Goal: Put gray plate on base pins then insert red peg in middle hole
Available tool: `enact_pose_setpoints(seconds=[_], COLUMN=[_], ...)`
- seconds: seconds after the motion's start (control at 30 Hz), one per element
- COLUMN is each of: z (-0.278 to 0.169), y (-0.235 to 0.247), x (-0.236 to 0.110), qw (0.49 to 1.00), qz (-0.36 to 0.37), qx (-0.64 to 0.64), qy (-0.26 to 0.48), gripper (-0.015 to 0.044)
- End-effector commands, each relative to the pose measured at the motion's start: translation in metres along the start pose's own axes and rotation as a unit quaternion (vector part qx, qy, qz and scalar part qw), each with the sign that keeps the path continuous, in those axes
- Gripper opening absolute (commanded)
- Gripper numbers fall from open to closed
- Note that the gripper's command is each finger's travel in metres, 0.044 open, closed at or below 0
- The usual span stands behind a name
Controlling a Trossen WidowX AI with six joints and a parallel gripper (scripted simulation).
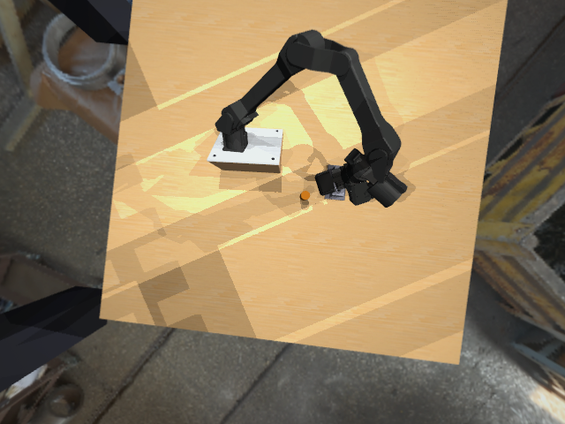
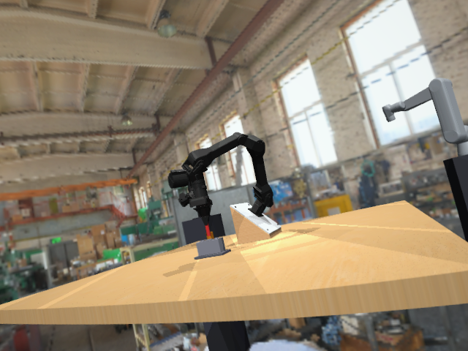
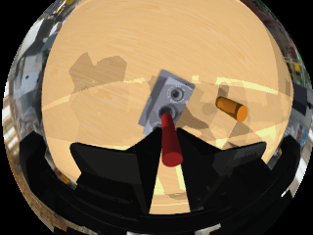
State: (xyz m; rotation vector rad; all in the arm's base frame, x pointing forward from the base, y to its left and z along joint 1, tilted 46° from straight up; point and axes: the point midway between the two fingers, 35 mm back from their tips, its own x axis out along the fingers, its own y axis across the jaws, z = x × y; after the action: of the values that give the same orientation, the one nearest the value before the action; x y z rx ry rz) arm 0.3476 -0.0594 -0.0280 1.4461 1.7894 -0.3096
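My gripper (image 2: pixel 206 224) (image 3: pixel 168 131) is shut on the red peg (image 2: pixel 208 231) (image 3: pixel 170 142), gripping its upper part. The peg points down, and its lower end is at the middle hole of the gray block stack (image 2: pixel 210 247) (image 3: pixel 166 101) (image 1: pixel 336 196). Whether the tip is just above the hole or slightly inside it cannot be told. The gray plate forms the top of this stack and looks flat on the base (image 2: pixel 212 256), though the seam between them is hard to see. One end hole shows a pin inside; the fingers partly hide the other.
An orange cylinder (image 1: pixel 305 195) (image 3: pixel 232 109) stands upright on the wooden table (image 1: pixel 319 274) (image 2: pixel 321 260), close beside the stack. The arm's white-topped mounting block (image 1: pixel 264 147) (image 2: pixel 240 207) stands further off on the same side.
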Motion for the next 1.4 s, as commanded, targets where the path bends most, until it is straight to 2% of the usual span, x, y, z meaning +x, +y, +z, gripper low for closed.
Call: enact_pose_setpoints(seconds=[0.0,1.37], z=[0.0029,0.0027], y=[-0.0011,-0.0023], x=[-0.0001,-0.0001], qw=[1.0,1.0], qz=[-0.002,0.001], qx=[-0.003,-0.001], qy=[-0.001,-0.001], gripper=[0.0,0.0])
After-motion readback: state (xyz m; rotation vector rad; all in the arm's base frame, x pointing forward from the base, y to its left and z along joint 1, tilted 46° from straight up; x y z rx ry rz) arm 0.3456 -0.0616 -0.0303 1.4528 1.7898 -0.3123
